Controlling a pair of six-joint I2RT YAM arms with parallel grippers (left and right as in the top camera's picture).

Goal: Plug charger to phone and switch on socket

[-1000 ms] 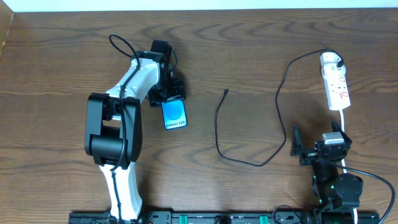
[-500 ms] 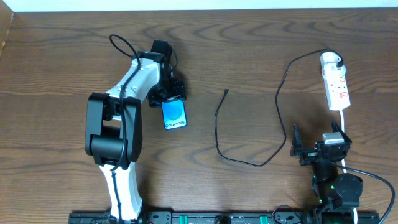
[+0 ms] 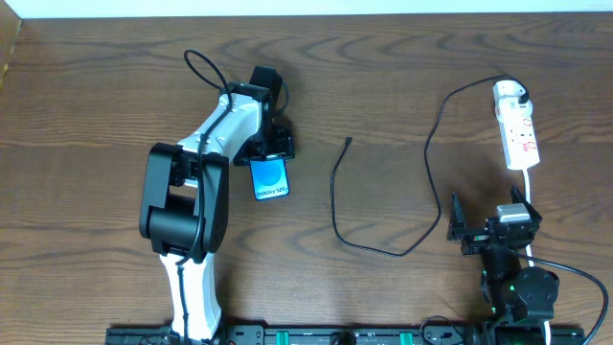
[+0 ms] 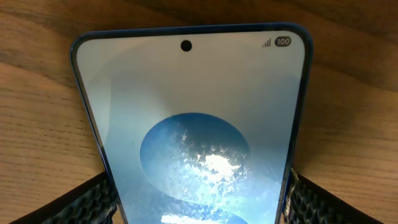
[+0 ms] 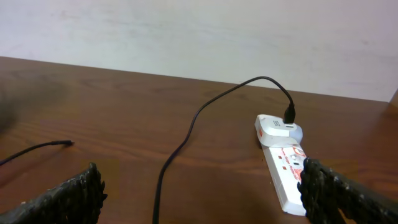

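I noted the left claw (image 4: 200, 186) had shifted right, the phone (image 3: 271, 179) unmoved between its fingers. I couldn't tell if it pinched. The right claw (image 5: 202, 186) stood spread.

The left arm (image 3: 206, 144) has white links joined by bulky black housings, and a thin black cable (image 3: 215, 77) loops off its upper link. The left gripper (image 3: 271, 151) is black. The right arm (image 3: 512, 278) is mostly black and compact, with a small green light (image 3: 518, 285). Its fingers (image 5: 68, 199) are black with a woven, knobbly texture.
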